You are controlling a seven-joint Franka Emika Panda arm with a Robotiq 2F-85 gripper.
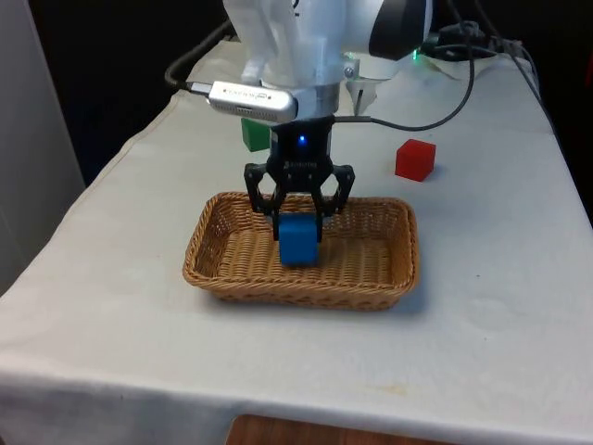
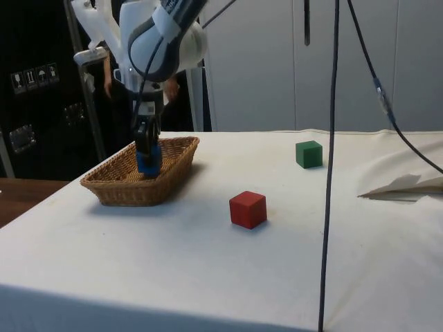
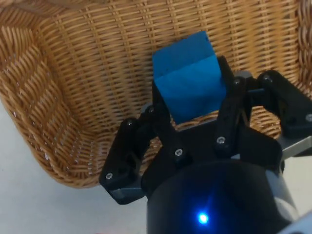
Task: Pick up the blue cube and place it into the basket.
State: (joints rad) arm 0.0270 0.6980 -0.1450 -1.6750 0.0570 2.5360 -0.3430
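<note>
Right now the pincer (image 1: 298, 221) grips the cube (image 1: 298, 240) between its two black fingers (image 3: 163, 117), one on each of two opposite faces, and hangs inside the basket (image 1: 213, 269). The cube is plain, saturated blue, matte, with crisp edges and no markings. It juts out below the fingertips, so most of its body shows beneath them. In the wrist view one edge of the cube (image 3: 190, 78) faces the camera and two faces fall away from it, the upper one darker than the lower. Being a cube, it has no long axis; it sits a little skewed in the grip, its top edge slightly tilted in the front view. I cannot tell whether its underside touches the wicker floor.

The basket (image 2: 114, 187) is a shallow, oblong tray of tan wicker; its walls surround the pincer (image 2: 147, 149) on all sides, and the cube (image 2: 147, 163) sits near the middle of it.

Beyond the pincer, towards the robot's base, a green cube (image 1: 254, 134) stands on the white cloth (image 1: 500, 306). A red cube (image 1: 414, 159) stands outside the basket, well apart from the pincer.
</note>
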